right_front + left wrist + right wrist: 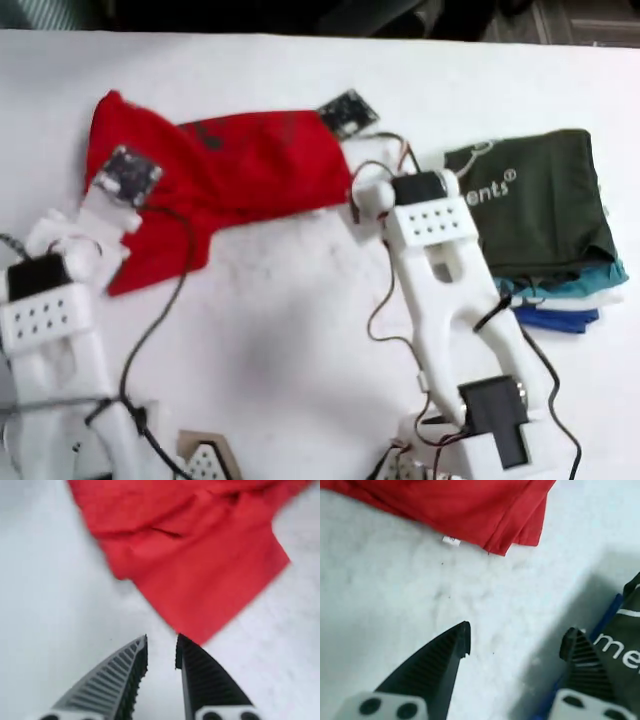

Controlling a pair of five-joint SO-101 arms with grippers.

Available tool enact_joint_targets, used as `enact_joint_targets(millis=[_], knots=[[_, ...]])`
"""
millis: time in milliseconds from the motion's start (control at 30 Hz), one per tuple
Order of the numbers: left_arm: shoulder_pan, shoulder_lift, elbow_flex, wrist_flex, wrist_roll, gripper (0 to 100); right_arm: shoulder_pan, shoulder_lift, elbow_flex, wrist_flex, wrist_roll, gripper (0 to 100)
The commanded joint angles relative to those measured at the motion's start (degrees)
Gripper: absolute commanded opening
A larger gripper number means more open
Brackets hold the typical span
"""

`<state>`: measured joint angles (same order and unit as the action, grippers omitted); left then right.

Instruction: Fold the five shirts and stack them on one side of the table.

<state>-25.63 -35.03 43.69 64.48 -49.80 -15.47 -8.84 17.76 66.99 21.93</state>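
Nearly there, by the look of it. Counted what seemed to be four folded shirts in the stack (575, 295) at the right side of the counter (300, 340): dark green shirt (535, 195) on top, teal, white and blue edges beneath. Found the red shirt (240, 165) lying well apart at the far left, rumpled and only loosely doubled over, neither squared nor stacked. Gripped nothing on either side: left jaws parted by a narrow gap, just short of the red shirt's lower corner; right jaws spread wide over bare counter between the red hem and the stack. Left to do, probably: finish that fold, then carry it across.
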Motion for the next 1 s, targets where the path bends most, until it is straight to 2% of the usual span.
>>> enact_joint_targets(millis=[0, 133, 267, 533, 967], knots=[[0.13, 9.27, -3.78, 3.52, -1.32, 16, 0.31, -2.51, -0.53, 2.86, -0.09, 29.4], [0.13, 22.2, -14.24, 12.4, -1.32, 21, 1.54, -2.51, -0.44, 4.0, -0.09, 29.4], [0.13, 34.07, -24.97, 16.62, -1.32, 24, 3.74, -2.51, -0.44, 4.09, -0.09, 29.4], [-0.75, 48.22, -39.91, 20.57, -1.58, 23, 6.11, -2.51, -0.44, 9.1, -0.09, 29.4], [-4.35, 62.9, -50.81, 21.98, -13.01, 23, 7.6, -2.59, -0.79, 9.71, -0.09, 29.4]])
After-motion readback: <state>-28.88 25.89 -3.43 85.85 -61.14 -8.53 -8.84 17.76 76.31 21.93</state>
